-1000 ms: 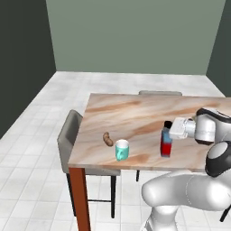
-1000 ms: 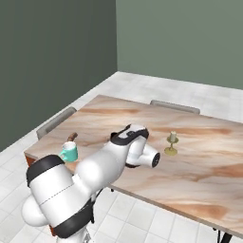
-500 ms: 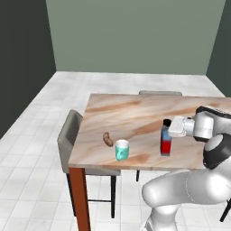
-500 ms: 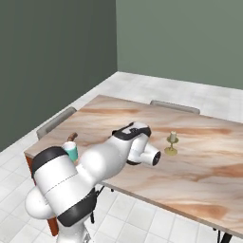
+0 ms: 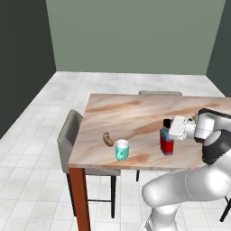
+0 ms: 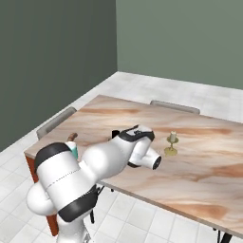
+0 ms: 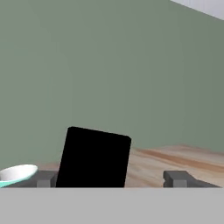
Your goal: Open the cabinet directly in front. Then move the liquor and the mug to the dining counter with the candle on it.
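On the dining counter [image 5: 135, 113], going left to right in the left base view: a small brown lump [image 5: 108, 139], then the mug [image 5: 121, 150] near the front edge, then the liquor [image 5: 167, 139] standing upright. The gripper [image 5: 173, 129] sits just to the right of the bottle's cap. In the hand view its jaws stand spread, one fingertip [image 7: 45, 178] each side of the black cap, apparently not touching it. The candle [image 6: 172, 144] stands further right.

No readable text, labels, brands or numbers anywhere. The liquor [image 5: 166, 140] bottle shows plain blue and red faces with a black cap, no legible label. The mug [image 5: 121, 150] is plain teal. The dining counter [image 5: 131, 117] top carries no markings.
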